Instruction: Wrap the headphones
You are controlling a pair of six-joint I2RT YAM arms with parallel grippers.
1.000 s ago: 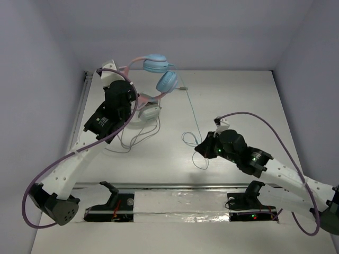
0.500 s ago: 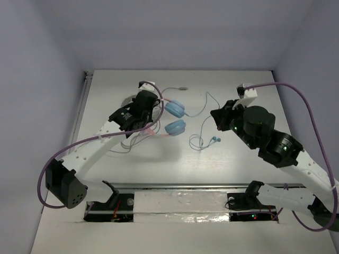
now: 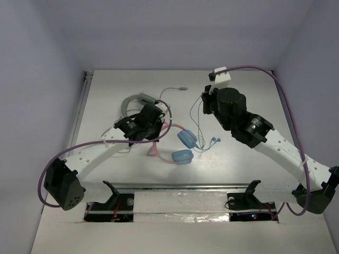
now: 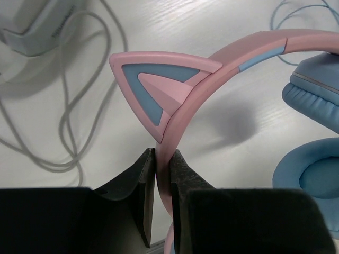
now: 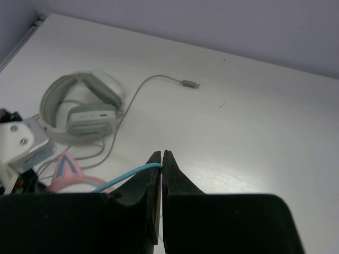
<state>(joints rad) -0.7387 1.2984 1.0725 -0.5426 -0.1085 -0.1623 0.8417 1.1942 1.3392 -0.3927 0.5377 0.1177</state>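
The headphones [image 3: 180,147] have a pink cat-ear headband [image 4: 175,92] and light blue ear cups [image 4: 318,100]. They are at the middle of the table. My left gripper [image 3: 154,131] is shut on the pink headband just below a cat ear [image 4: 161,161]. The thin light blue cable [image 3: 200,124] runs from the cups up to my right gripper [image 3: 204,101]. The right gripper [image 5: 161,159] is shut on the cable [image 5: 130,175] and holds it above the table. The cable's blue plug end [image 3: 214,139] lies on the table by the cups.
Larger white-grey headphones [image 3: 132,103] lie at the back left behind my left gripper, with their grey cable [image 3: 172,90] running to a plug near the back. They also show in the right wrist view [image 5: 85,108]. A rail runs along the table's left edge [image 3: 79,111].
My left gripper has brought the pink headphones nearer and to the right, down towards the table's middle. My right gripper has moved further back with the cable in it.
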